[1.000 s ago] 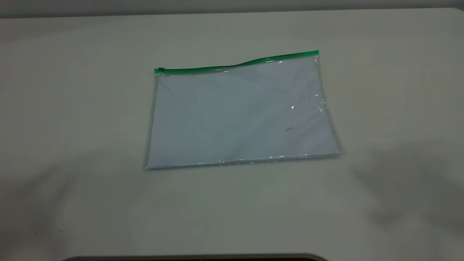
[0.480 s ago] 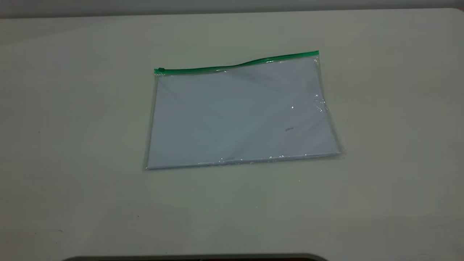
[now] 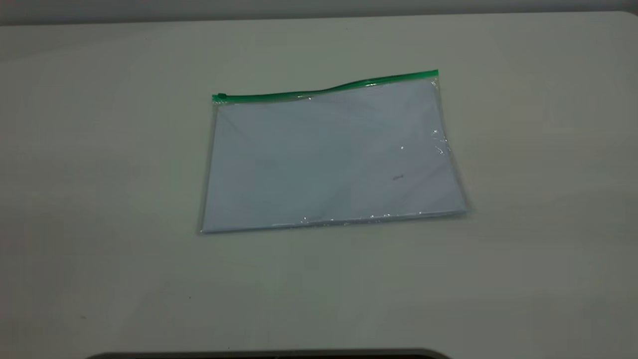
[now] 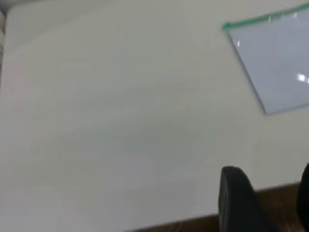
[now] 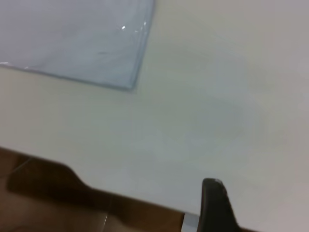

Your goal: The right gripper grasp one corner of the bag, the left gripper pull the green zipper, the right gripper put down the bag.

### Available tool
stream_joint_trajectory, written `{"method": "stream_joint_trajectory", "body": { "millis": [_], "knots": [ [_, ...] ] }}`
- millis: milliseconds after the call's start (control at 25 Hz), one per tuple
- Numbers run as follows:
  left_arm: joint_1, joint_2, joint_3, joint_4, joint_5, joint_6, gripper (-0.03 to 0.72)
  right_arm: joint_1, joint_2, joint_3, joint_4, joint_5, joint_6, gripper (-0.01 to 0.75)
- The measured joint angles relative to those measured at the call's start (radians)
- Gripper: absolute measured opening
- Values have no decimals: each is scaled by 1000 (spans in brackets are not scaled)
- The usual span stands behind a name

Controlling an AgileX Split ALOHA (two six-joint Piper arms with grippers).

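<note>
— Black left gripper (image 4: 270, 203) first: where is it, and how does it stand?

— Over the near edge of the table (image 3: 99, 149), well apart from the bag (image 3: 329, 159). Its two fingers (image 4: 235, 198) are partly open with bare tabletop between them; they grip nothing and touch nothing.

— And the right gripper (image 5: 215, 208)?

— Also at the near edge of the table, well apart from the bag's near corner. Only one dark part of it shows, so I cannot tell whether it is spread or closed. It touches nothing visible.

— Where is the bag?

— Flat on the middle of the table in the exterior view, clear plastic with pale bluish-white sheets (image 3: 299, 169) inside. Its near long edge lies toward 6 o'clock.

— The green zipper (image 3: 326, 89)?

— Along the far long edge, toward 12 o'clock. It runs slightly wavy, higher toward the 1 o'clock corner. The slider (image 3: 221, 96) sits at the 10 o'clock corner, at the very end of the strip.
</note>
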Motion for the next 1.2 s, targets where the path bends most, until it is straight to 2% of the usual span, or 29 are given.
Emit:
{"method": "stream_joint_trajectory", "body": {
  "millis": [160,400,1080,1200],
  "knots": [
    [0,-54,106,1,0,-1,356,0,-65,62,-1,-21,3,488],
    [0,-86,156,-2,-19,-6,356,0,-79,63,-1,-31,3,486],
    [0,-87,161,-17,-30,-7,356,-1,-88,63,-1,-32,4,485],
    [50,-106,161,-18,-31,-7,356,-51,-144,63,1,-32,4,485]
  ]
}}
